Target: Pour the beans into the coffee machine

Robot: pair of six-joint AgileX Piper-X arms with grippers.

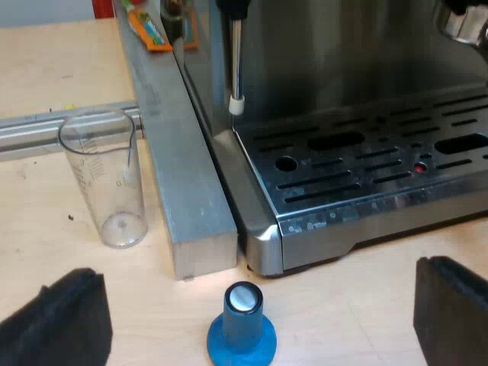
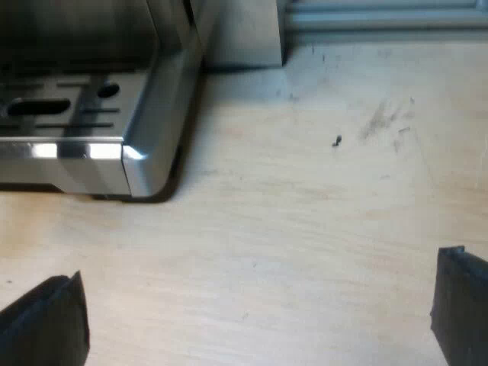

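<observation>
A clear measuring glass stands upright on the wooden table beside a metal bar; it looks empty. A blue tamper with a silver top stands in front of the espresso machine, between my left gripper's fingers but lower and untouched. My left gripper is open, its black fingertips wide apart above the table. My right gripper is open over bare wood near the corner of the machine's drip tray, holding nothing.
A steam wand hangs over the slotted drip tray. A metal bar runs along the machine's side, and an aluminium rail lies behind the glass. An orange packet rests near the bar's far end.
</observation>
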